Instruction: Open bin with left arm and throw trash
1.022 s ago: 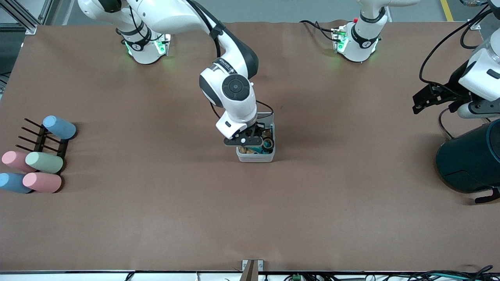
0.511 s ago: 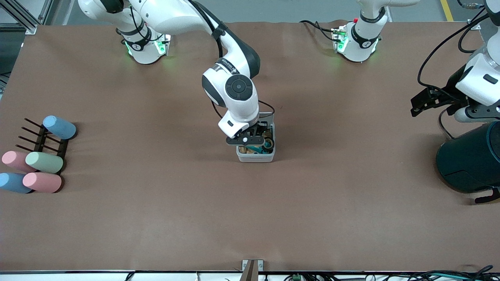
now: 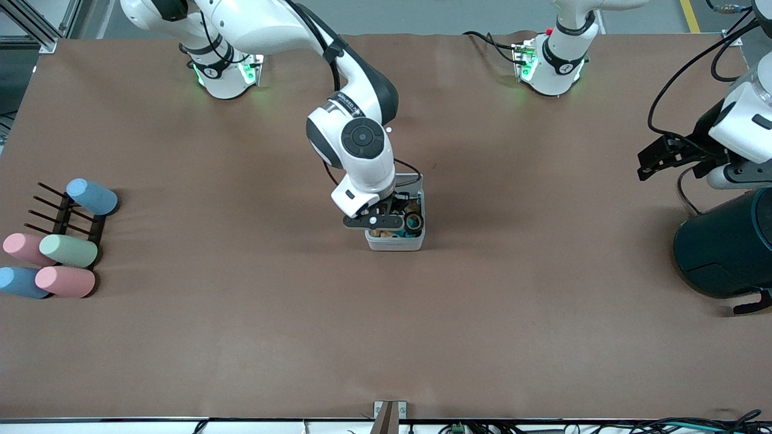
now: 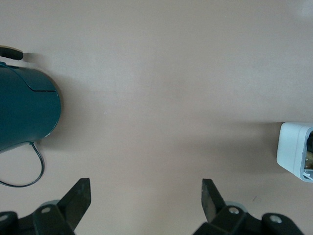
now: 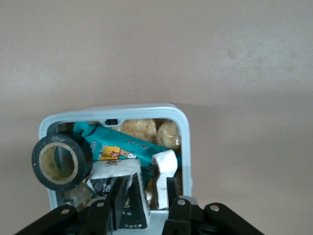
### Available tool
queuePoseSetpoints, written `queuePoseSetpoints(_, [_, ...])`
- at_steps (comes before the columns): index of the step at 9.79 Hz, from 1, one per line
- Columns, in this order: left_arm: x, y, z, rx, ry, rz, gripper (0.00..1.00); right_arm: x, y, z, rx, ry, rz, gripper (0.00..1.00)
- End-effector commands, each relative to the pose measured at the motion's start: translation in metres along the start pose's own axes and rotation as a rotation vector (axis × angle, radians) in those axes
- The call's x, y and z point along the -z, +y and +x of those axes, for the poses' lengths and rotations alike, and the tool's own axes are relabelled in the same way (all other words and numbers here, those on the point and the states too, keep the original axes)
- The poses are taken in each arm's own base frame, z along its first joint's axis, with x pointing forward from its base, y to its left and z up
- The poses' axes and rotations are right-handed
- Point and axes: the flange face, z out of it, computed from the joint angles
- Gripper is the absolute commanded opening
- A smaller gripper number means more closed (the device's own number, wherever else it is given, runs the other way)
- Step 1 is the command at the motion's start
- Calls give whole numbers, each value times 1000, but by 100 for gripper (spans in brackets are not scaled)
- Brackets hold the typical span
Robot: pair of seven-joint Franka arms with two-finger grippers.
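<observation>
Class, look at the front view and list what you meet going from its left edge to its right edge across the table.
pastel cylinders → rack → right gripper over the open bin → left gripper, waiting with jaws open → teal container

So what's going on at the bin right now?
The bin stands open mid-table, stuffed with trash: a black tape ring, a black foil packet, a white scrap and a teal wrapper. The right pincer is right over it, fingers apart around the packet's top, seemingly letting go. The left pincer waits open above the teal round container at its own end of the table.
</observation>
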Motion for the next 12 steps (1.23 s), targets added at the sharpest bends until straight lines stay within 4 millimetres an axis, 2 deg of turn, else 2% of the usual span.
queuePoseSetpoints(1, [4, -5, 3, -4, 2, -11, 100, 60, 38, 32, -34, -64, 11, 41])
queuePoseSetpoints(2, [3, -4, 4, 0, 1, -11, 100, 90, 70, 47, 7, -75, 12, 41])
queuePoseSetpoints(3, [4, -5, 3, 8, 2, -10, 100, 123, 112, 63, 69, -79, 19, 44])
queuePoseSetpoints(4, [3, -4, 3, 12, 1, -8, 100, 152, 153, 69, 123, -108, 8, 56])
queuePoseSetpoints(5, [4, -3, 3, 14, 3, -7, 100, 184, 191, 75, 175, -101, 4, 82])
queuePoseSetpoints(6, [4, -3, 3, 14, 3, -8, 100, 214, 235, 82, 218, -90, 13, 93])
queuePoseSetpoints(7, [4, -4, 3, 8, 2, -10, 100, 243, 278, 83, 207, -92, 20, 100])
queuePoseSetpoints(8, [3, -4, 3, 5, 1, -10, 100, 258, 304, 77, 187, -112, -26, 100])
queuePoseSetpoints(10, [3, -5, 3, 2, 1, -9, 100, 309, 342, 56, 148, -61, -115, 100])
queuePoseSetpoints(12, [3, -5, 3, -1, 1, -9, 100, 362, 410, 40, 138, 6, -61, 100])
